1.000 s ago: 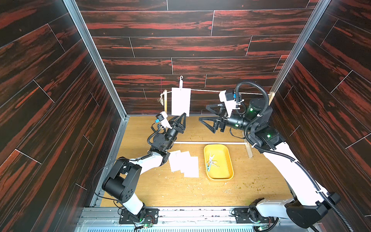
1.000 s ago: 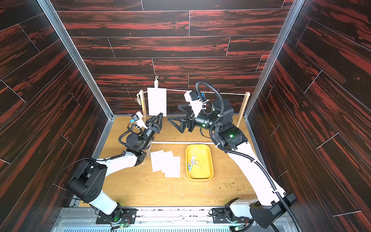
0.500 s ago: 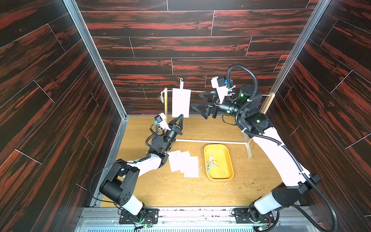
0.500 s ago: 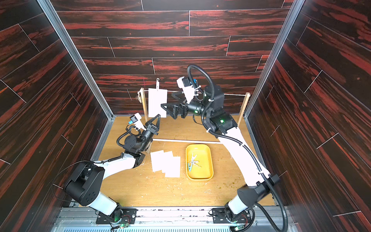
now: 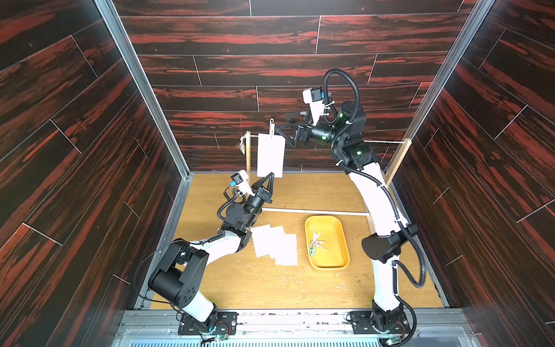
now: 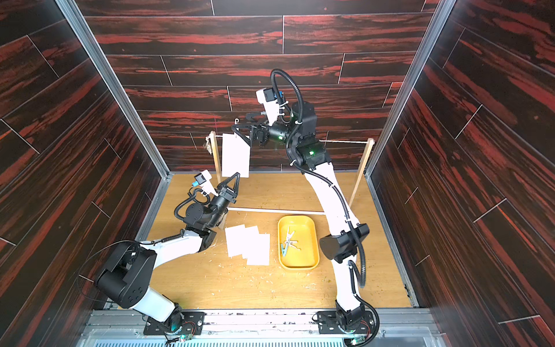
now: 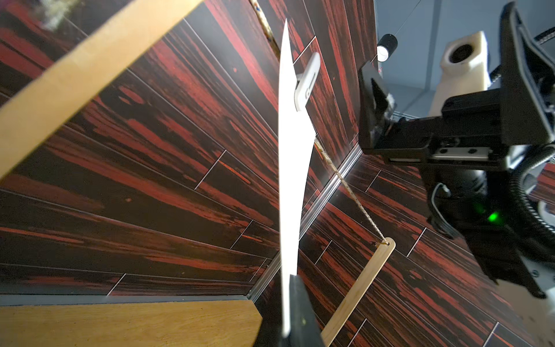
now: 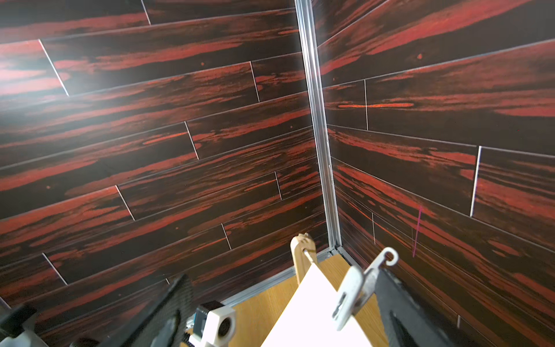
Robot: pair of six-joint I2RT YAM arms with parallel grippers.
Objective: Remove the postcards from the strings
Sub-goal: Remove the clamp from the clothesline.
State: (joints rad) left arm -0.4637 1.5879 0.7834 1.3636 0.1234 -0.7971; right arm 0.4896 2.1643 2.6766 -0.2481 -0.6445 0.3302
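We see a blank white card (image 5: 271,154) pegged on string (image 5: 384,141), bottom edge pinched by the left gripper (image 5: 271,175); right gripper (image 5: 280,132) gapes empty near the peg (image 5: 271,129), its arm (image 5: 348,144) hiding mid-string.

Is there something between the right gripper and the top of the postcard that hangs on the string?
Only the clothespin that clamps the postcard to the string. It sits between the open jaws of the right gripper, close to one finger; nothing else visible intervenes. The left gripper is shut on the card's lower edge.
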